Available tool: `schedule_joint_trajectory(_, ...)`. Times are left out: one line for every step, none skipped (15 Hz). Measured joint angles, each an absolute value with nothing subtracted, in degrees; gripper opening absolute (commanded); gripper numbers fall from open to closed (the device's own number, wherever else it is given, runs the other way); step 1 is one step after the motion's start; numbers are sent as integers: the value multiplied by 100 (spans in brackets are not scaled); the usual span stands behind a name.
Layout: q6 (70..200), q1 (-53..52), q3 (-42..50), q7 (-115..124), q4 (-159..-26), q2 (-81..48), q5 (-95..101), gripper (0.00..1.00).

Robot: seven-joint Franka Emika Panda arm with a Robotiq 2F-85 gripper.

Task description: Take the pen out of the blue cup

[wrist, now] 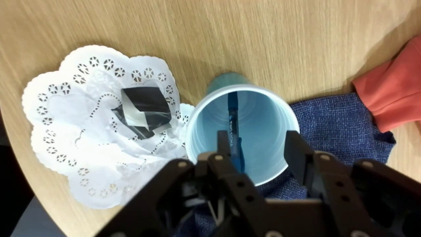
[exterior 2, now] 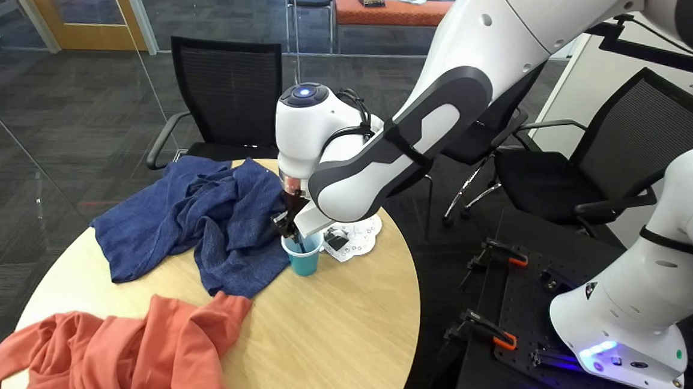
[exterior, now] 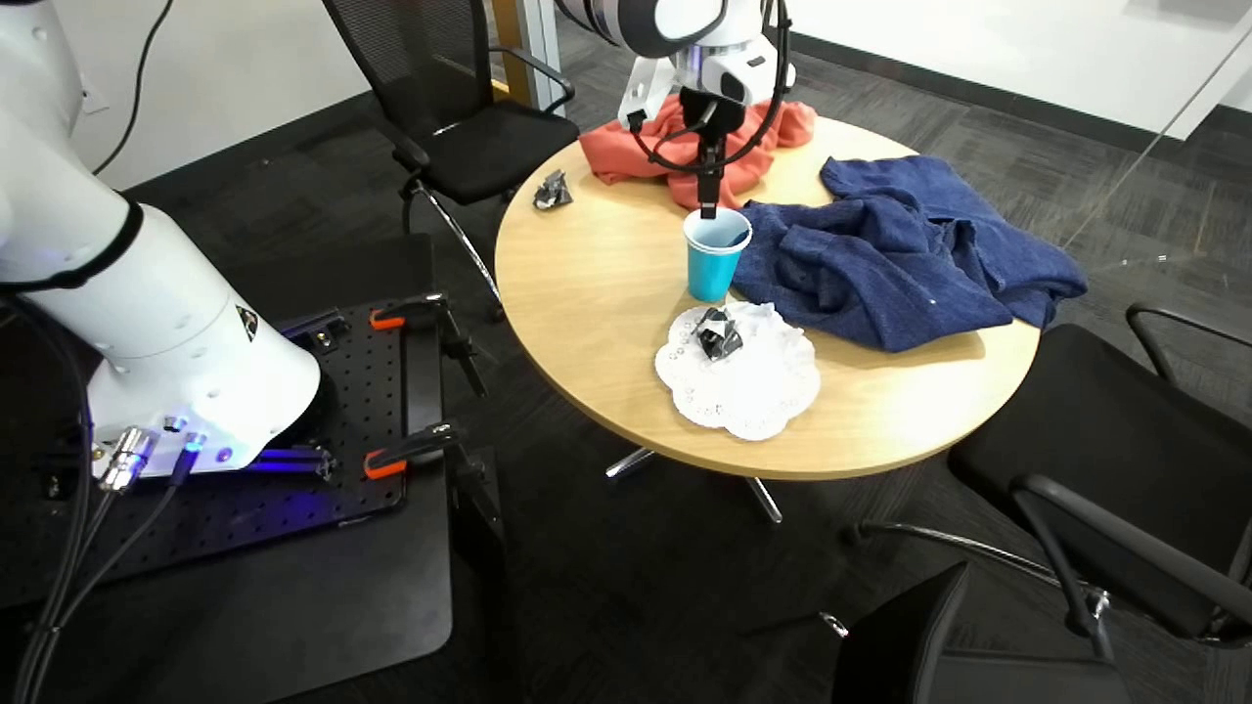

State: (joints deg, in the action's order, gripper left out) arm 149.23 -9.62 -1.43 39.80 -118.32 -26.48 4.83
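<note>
The blue cup stands upright on the table in both exterior views (exterior: 710,274) (exterior 2: 304,265). The wrist view looks down into the cup (wrist: 227,81). The dark blue pen (wrist: 233,128) leans inside it. Part of the pen shows at the cup mouth in an exterior view (exterior: 740,238). My gripper (wrist: 258,144) is open and points down at the cup mouth. In the wrist view the left fingertip appears just left of the pen and the right fingertip over the right rim. The pen is between them, nearer the left one. I cannot tell whether the fingertips are below the rim.
A dark blue cloth (exterior: 880,254) lies beside the cup. A red-orange cloth (exterior 2: 150,351) lies farther off. A white doily (wrist: 98,131) with a crumpled black wrapper (wrist: 144,110) lies close to the cup. Another wrapper (exterior: 553,191) is near the table edge.
</note>
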Motion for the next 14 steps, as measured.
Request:
schedule_joint_trajectory(14923, -962, -139, 3979, -11805, -2681, 461, 50)
schedule_joint_trajectory(14923, -962, -133, 3977, -11779, -2714, 434, 49)
schedule_joint_trajectory(14923, -962, -123, 3974, -11747, -2752, 398, 47)
schedule_joint_trajectory(14923, -962, -110, 3971, -11715, -2793, 362, 45)
schedule_joint_trajectory(14923, -962, -95, 3969, -11676, -2837, 329, 43)
schedule_joint_trajectory(14923, -962, -76, 3968, -11637, -2883, 307, 40)
schedule_joint_trajectory(14923, -962, -57, 3968, -11596, -2929, 298, 38)
schedule_joint_trajectory(14923, -962, -37, 3968, -11557, -2976, 292, 36)
schedule_joint_trajectory(14922, -962, -19, 3968, -11514, -3023, 291, 35)
schedule_joint_trajectory(14922, -961, -6, 3968, -11472, -3072, 286, 35)
schedule_joint_trajectory(14922, -961, 4, 3968, -11434, -3119, 283, 36)
schedule_joint_trajectory(14921, -961, 10, 3968, -11394, -3167, 281, 37)
schedule_joint_trajectory(14920, -961, 12, 3968, -11352, -3217, 280, 38)
schedule_joint_trajectory(14920, -961, 13, 3968, -11314, -3268, 280, 38)
